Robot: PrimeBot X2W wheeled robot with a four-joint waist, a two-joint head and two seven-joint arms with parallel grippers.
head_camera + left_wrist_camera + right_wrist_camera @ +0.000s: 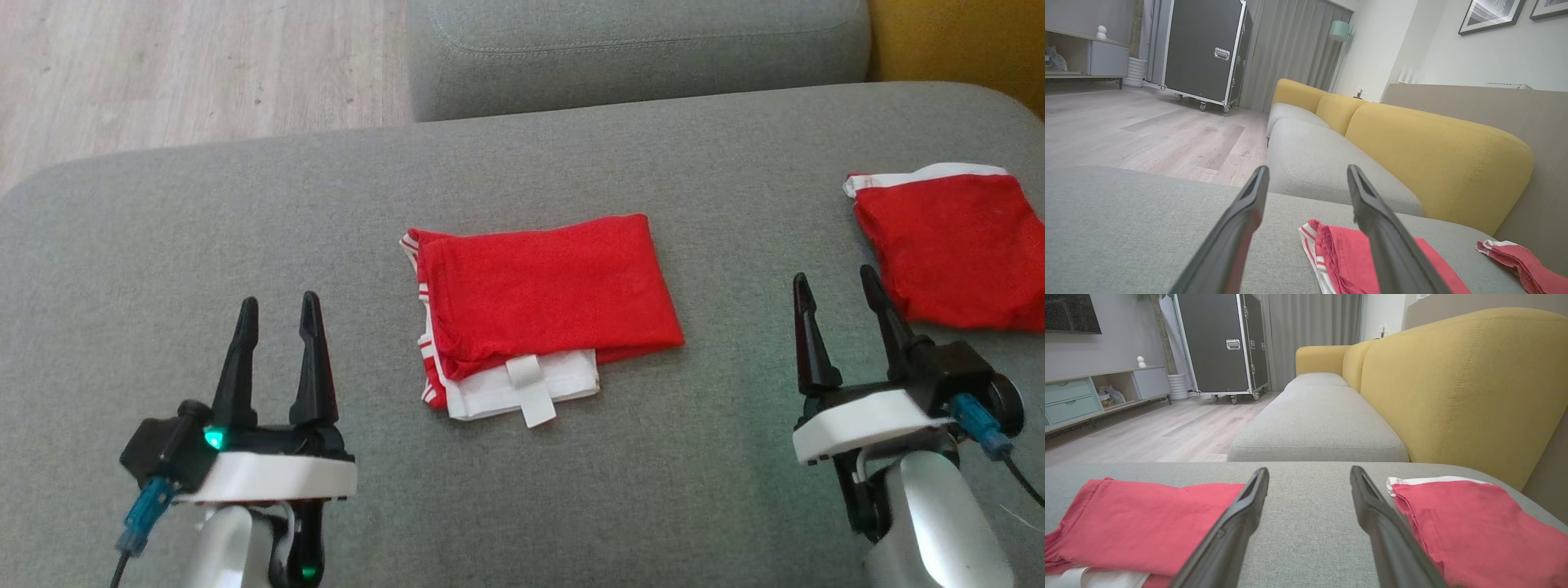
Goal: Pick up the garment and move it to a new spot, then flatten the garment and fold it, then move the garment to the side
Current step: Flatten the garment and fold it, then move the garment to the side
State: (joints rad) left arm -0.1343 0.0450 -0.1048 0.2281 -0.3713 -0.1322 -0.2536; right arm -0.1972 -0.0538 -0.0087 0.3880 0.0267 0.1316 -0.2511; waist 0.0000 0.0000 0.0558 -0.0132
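Note:
A red garment (539, 302) with white trim lies folded in the middle of the grey cushion (245, 229); it shows low in the left wrist view (1347, 261) and at the left of the right wrist view (1139, 526). A second folded red garment (955, 245) lies at the right edge, also seen in the wrist views (1519, 261) (1478, 526). My left gripper (277, 314) hovers open to the left of the middle garment, holding nothing. My right gripper (837, 282) stands open between the two garments, empty.
Beyond the cushion sits another grey seat (637, 49) with a yellow backrest (1453, 384). Wooden floor (188, 65) lies to the far left. A black wheeled case (1224, 343) and a low cabinet (1094, 392) stand across the room.

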